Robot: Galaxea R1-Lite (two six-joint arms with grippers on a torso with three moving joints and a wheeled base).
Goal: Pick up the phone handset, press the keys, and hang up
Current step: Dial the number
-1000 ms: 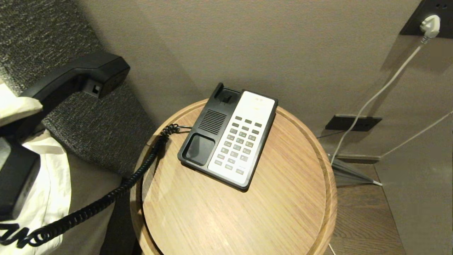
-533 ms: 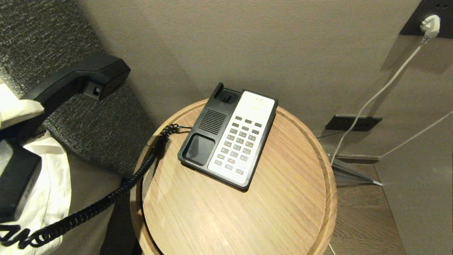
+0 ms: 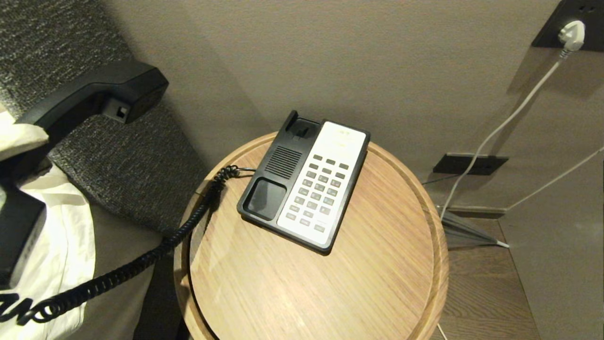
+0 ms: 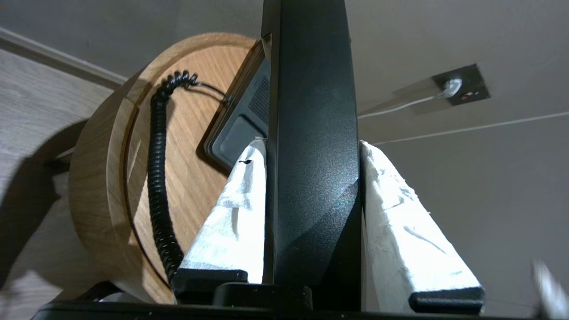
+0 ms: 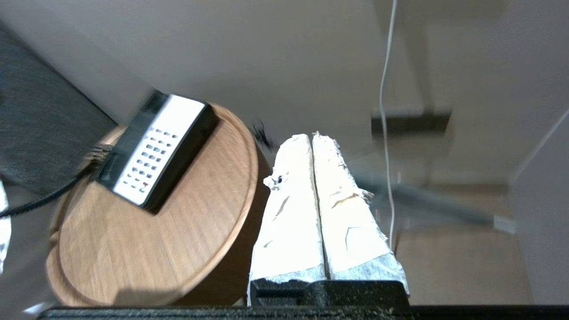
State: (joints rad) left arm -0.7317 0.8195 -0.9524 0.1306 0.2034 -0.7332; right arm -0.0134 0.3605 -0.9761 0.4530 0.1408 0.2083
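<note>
The black phone handset hangs in the air at the far left, clear of the table, tilted with one bulging end up. My left gripper is shut on its middle, white-wrapped fingers pressed to both sides. Its coiled cord sags down and runs up to the black-and-white phone base. The base lies on the round wooden table with its cradle empty and its grey keys uncovered. My right gripper is shut and empty, beside the table's right rim, outside the head view.
A dark woven headboard and white linen lie left of the table. On the wall at right, a white plug sits in a socket and its white cable trails to the floor.
The handset's raised end has drifted slightly left and up in the head view. The phone base, cord end and table have not moved.
</note>
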